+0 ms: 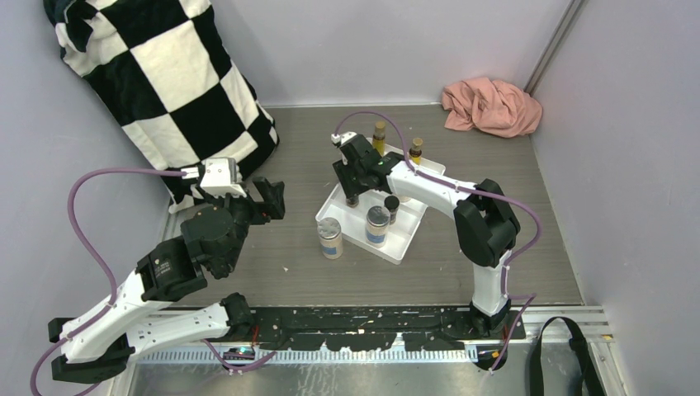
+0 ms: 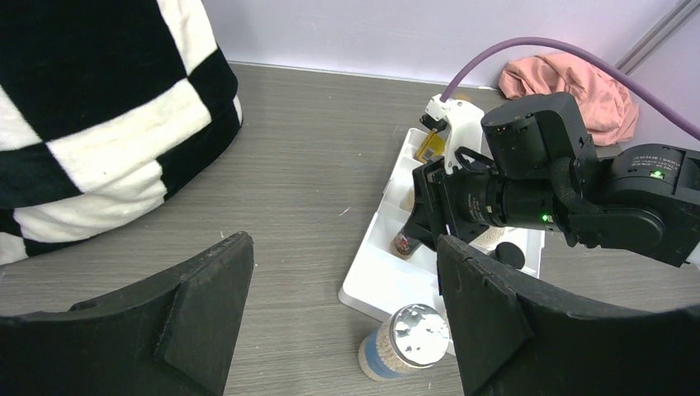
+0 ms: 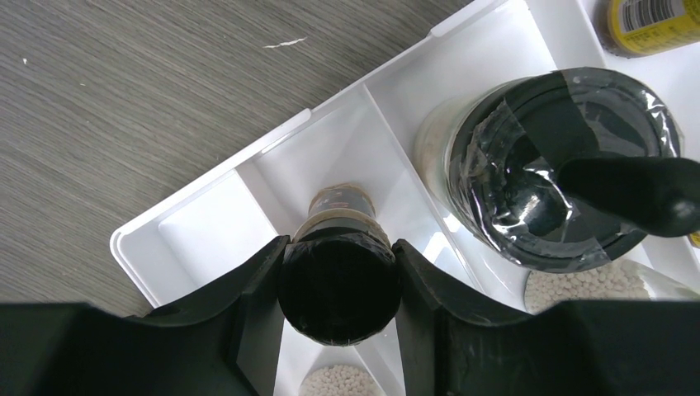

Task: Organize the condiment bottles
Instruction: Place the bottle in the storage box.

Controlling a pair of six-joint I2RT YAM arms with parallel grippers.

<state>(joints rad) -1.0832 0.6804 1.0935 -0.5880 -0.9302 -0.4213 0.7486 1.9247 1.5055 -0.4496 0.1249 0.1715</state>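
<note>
From above, the right arm [image 1: 483, 223] stretches left over the white plastic tray [image 1: 404, 239]. The right fingers [image 1: 352, 190] point down onto a small dark bottle [image 1: 352, 200] near the tray's left edge. The left arm [image 1: 177, 264] is bent.

Left wrist view: the left fingers [image 2: 206, 305] stand apart above the wood-grain bench [image 2: 314, 181], and a silver-lidded jar [image 2: 409, 338] stands just beside the tray.

Right wrist view: the right fingers are clamped on the bottle's round black cap, beside a wider glossy-lidded jar [image 3: 561, 181].

Tray [image 1: 406, 245] on tabletop [image 1: 314, 136] holds small bottle [image 1: 352, 199] left, jar [image 1: 377, 224] near, two bottles [image 1: 380, 136] [image 1: 416, 150] far. Second jar [image 1: 330, 238] stands on tabletop, just left of tray.
</note>
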